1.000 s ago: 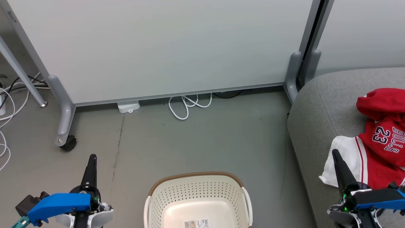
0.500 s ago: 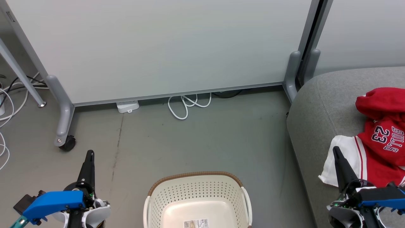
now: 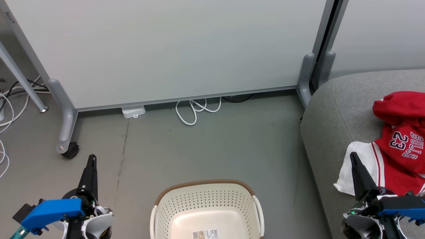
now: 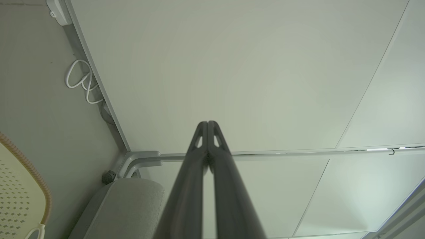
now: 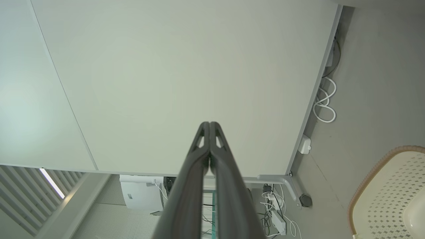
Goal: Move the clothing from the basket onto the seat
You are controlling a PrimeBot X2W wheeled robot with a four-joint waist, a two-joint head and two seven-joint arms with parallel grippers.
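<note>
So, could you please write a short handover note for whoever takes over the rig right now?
Left gripper: shut, empty, above the floor to the left of the basket.
Right gripper: shut, empty, overlapping the white sleeve of the jersey in the head view.
Things: the jersey and the plain red garment both lie on the seat. The visible part of the basket holds just a label.
Done: clothing is on the seat.
Left: apparently nothing, but the basket's near end is cut off, so check it.
</note>
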